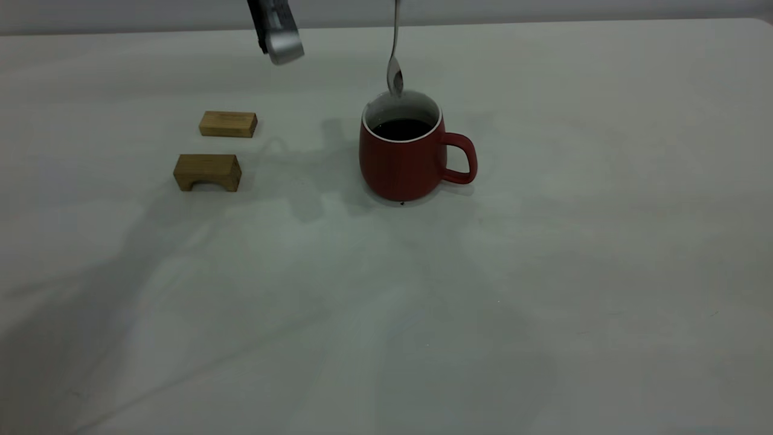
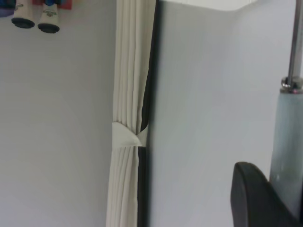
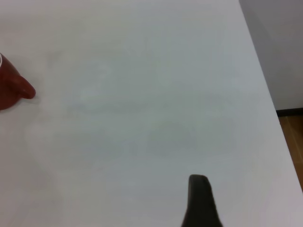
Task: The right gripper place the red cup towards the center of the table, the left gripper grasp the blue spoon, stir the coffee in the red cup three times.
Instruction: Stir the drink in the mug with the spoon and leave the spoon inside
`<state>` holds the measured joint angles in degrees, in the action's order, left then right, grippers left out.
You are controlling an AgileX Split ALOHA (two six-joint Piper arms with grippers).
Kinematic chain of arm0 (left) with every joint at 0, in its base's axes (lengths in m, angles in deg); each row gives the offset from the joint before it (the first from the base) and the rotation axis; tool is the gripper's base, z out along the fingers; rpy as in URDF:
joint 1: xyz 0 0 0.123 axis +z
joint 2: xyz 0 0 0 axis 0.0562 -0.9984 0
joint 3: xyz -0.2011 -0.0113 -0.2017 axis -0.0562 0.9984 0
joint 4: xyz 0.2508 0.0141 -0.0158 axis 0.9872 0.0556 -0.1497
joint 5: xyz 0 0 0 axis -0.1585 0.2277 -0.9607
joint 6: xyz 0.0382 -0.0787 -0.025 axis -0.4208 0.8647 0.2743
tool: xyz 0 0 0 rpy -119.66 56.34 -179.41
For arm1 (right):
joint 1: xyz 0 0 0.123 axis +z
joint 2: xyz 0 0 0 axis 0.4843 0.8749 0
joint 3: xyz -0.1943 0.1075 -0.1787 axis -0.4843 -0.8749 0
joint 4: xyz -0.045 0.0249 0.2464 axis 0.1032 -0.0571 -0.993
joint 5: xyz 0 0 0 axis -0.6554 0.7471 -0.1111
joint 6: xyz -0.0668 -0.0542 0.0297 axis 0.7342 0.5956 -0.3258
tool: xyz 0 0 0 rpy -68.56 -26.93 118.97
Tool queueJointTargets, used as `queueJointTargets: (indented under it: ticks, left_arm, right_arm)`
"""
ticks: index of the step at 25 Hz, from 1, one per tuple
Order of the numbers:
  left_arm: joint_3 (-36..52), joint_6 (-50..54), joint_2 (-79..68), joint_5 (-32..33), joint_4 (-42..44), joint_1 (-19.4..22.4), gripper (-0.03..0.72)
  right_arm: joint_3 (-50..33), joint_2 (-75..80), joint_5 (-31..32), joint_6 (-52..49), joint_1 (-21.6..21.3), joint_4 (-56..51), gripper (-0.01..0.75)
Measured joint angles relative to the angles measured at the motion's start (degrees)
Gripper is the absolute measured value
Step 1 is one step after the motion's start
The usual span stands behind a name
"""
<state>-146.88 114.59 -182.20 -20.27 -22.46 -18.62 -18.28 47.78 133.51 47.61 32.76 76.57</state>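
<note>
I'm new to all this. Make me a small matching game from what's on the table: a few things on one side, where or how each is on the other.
Things:
1. spoon
2. cup
3. arched block
4. flat block

States:
A. stands on the table, holding dark coffee
B. hangs bowl down above the cup's rim
C. farther of the two tan pieces
D. nearer tan piece, with a notch underneath

Pairs: 1-B, 2-A, 3-D, 4-C

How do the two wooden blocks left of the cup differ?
The far block is a plain solid bar, while the near block has an arch cut out of its underside. The far block is lighter tan; the near block is darker and looks taller. Both lie flat on the table, apart from each other and from the red cup.
</note>
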Motion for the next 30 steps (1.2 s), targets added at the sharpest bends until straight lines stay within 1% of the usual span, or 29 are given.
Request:
queueJointTargets:
  ticks: [4,8,12,14,18,20,23,27,30]
  left_arm:
    - [-0.65,0.0,-3.69,-1.12,-0.11,-0.39,0.134]
    - [-3.86,0.0,-8.08,-1.98,-0.16,-1.55,0.132]
    - [-5.69,0.0,-10.93,-0.4,-0.11,-2.97,0.131]
    - [-5.69,0.13,-11.27,0.56,1.65,-3.1,0.13]
    - [-5.69,0.51,-11.27,1.12,5.12,-1.62,0.128]
    - [-5.71,0.51,-11.27,0.8,5.07,-0.22,0.127]
    - [-6.84,-0.5,-11.68,-0.39,2.38,0.39,0.127]
    - [-11.41,-1.4,-13.91,-0.8,0.35,-1.24,0.126]
    - [-12.39,-0.43,-14.81,0.15,0.67,-2.79,0.125]
  right_arm:
    - [0.0,0.0,0.0,0.0,0.0,0.0,0.582]
    - [0.0,0.0,0.05,0.0,0.0,0.0,0.582]
    - [0.0,0.0,0.05,0.0,0.0,0.0,0.582]
    - [0.0,0.0,0.05,0.0,0.0,0.0,0.582]
    - [0.0,0.0,0.05,0.0,0.0,0.0,0.582]
    - [0.0,0.0,0.05,0.0,0.0,0.0,0.582]
    - [0.0,0.0,0.05,0.0,0.0,0.0,0.582]
    - [0.0,0.0,0.05,0.0,0.0,0.0,0.582]
    - [0.0,0.0,0.05,0.0,0.0,0.0,0.582]
